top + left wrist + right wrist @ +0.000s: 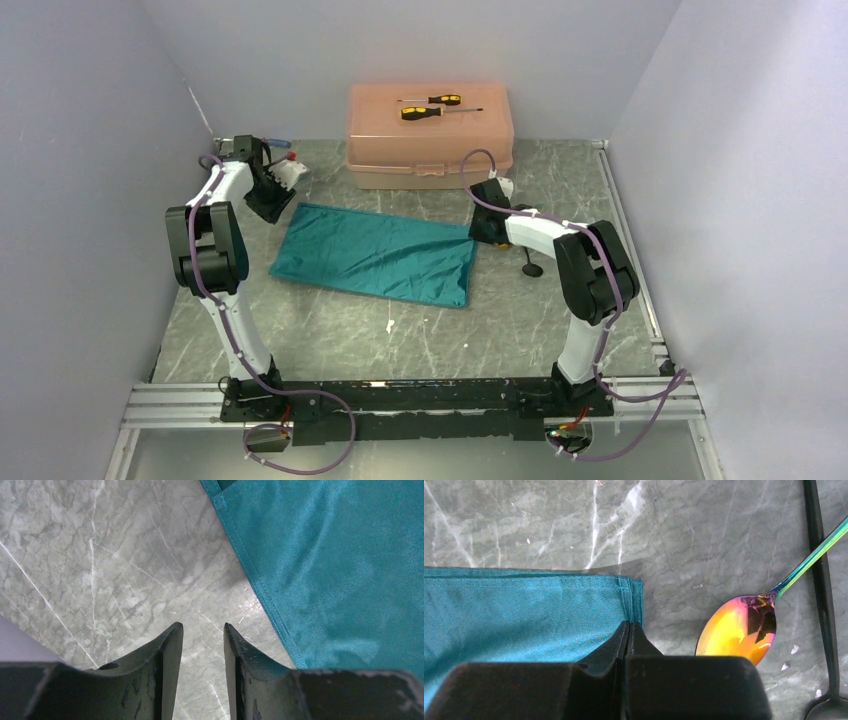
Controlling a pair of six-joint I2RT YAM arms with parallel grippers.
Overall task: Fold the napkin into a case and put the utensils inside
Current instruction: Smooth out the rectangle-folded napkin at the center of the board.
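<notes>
The teal napkin (375, 255) lies flat as a folded rectangle in the middle of the table. My right gripper (480, 236) is at its right end. In the right wrist view the jaws (628, 626) are shut on the napkin's (524, 615) hemmed edge. Right of it lie the utensils: one with a shiny gold-pink bowl and green handle (738, 632), and a slim black spoon (822, 580), also seen from above (531, 265). My left gripper (272, 200) hovers off the napkin's far left corner. It stands open (203, 626) over bare table, with the napkin (340, 555) to its right.
A peach plastic box (430, 140) stands at the back centre with two yellow-and-black screwdrivers (432, 106) on its lid. A small red-and-blue tool (289, 156) lies behind the left arm. Walls close in on the left, right and back.
</notes>
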